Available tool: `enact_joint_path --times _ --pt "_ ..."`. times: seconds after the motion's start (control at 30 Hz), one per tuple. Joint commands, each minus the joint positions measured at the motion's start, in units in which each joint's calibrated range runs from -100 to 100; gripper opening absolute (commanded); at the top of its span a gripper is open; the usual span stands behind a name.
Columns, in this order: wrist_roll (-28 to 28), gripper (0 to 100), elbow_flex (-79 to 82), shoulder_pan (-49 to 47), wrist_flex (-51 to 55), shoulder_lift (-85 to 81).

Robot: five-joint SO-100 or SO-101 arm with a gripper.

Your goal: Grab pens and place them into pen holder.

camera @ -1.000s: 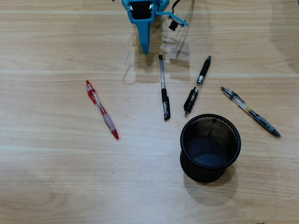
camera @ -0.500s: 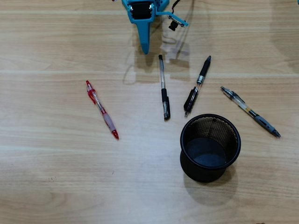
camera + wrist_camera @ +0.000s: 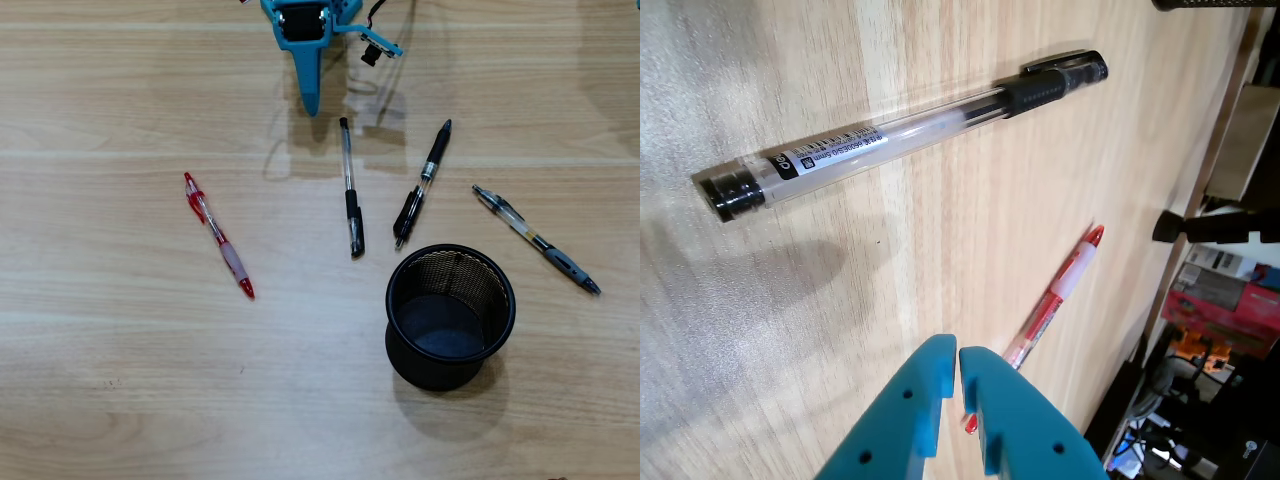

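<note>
Several pens lie flat on the wooden table (image 3: pixel 120 380). In the overhead view a red pen (image 3: pixel 218 235) is at the left, a black-and-clear capped pen (image 3: pixel 350 187) in the middle, another black pen (image 3: pixel 422 184) to its right, and a clear pen with a grey end (image 3: pixel 536 239) at far right. The black mesh pen holder (image 3: pixel 450 316) stands upright below them with nothing inside. My blue gripper (image 3: pixel 311 105) hangs at the top, shut with nothing in it, just above-left of the capped pen. The wrist view shows the shut gripper (image 3: pixel 958 352), the capped pen (image 3: pixel 902 132) and the red pen (image 3: pixel 1048 305).
The table's far edge (image 3: pixel 1180 250) runs along the right of the wrist view, with room clutter beyond it. A small black camera on a cable (image 3: pixel 371 53) hangs beside the gripper.
</note>
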Motion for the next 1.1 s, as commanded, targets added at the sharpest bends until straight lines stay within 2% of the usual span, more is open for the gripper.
enact_joint_path --times 0.0,0.73,0.9,1.07 --pt "0.06 2 0.34 -0.23 -0.38 -0.76" --pt "-0.2 2 -0.38 1.87 -0.38 -0.09" --pt "-0.2 2 -7.53 2.6 -0.38 1.36" --pt "-0.2 2 -21.92 4.16 -0.29 13.08"
